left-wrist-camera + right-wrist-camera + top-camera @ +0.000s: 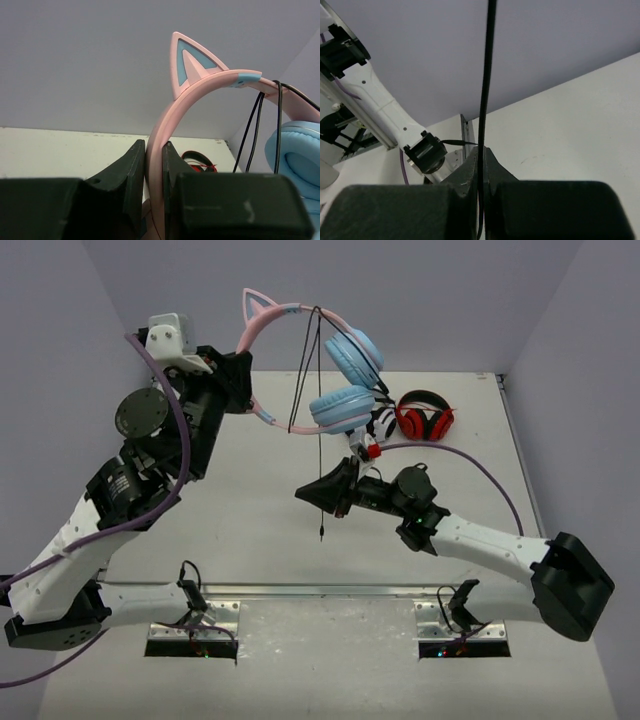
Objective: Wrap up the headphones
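The headphones (340,380) have a pink headband with two cat ears and light-blue earcups, and they hang in the air above the far side of the table. My left gripper (243,375) is shut on the pink headband (165,125), below a cat ear (192,62). The thin black cable (320,455) is looped over the headband top and hangs straight down. My right gripper (305,493) is shut on this cable (487,75) near its lower end, and the plug dangles just below it. A blue earcup (295,160) shows at the right of the left wrist view.
Red-and-black headphones (425,418) lie on the table at the back right, also seen in the left wrist view (197,161). Black-and-white headphones (383,422) lie beside them, partly hidden by the blue earcups. Grey walls enclose the table (240,520). The left arm (370,105) shows in the right wrist view.
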Controlling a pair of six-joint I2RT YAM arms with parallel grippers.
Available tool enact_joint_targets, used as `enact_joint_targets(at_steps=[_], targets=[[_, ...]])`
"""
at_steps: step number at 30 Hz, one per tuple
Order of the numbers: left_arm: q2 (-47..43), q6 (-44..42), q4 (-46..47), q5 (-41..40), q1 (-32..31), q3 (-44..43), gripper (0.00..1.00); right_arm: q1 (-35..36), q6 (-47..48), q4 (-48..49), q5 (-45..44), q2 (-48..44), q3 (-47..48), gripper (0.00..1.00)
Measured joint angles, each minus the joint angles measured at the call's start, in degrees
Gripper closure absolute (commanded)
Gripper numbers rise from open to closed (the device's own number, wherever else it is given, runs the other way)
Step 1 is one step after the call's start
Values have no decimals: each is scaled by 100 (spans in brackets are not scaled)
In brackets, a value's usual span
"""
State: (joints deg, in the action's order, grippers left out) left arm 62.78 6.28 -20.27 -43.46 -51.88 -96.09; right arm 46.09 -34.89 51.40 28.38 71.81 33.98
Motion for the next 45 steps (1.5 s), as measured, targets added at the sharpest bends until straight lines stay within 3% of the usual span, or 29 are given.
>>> enact_joint_targets(at_steps=[9, 21, 29, 35, 45], targets=[[433, 101, 518, -1064, -46, 133, 100, 874, 634, -570, -960, -511, 125, 99], [730, 164, 1322, -2503, -70, 623, 100, 2046, 1722, -2581, -2164, -437, 1488, 97], [737, 11, 2133, -3110, -52, 1661, 100, 2312, 2260, -4192, -2715, -442, 2052, 99], [734, 83, 2356, -3069, 219, 2470, 99, 2317, 2601, -5617, -3023, -446, 2601, 99], [732, 1290, 1300, -1921, 1152, 2730, 100, 2310, 2916, -7136, -3397, -625, 2876, 99]])
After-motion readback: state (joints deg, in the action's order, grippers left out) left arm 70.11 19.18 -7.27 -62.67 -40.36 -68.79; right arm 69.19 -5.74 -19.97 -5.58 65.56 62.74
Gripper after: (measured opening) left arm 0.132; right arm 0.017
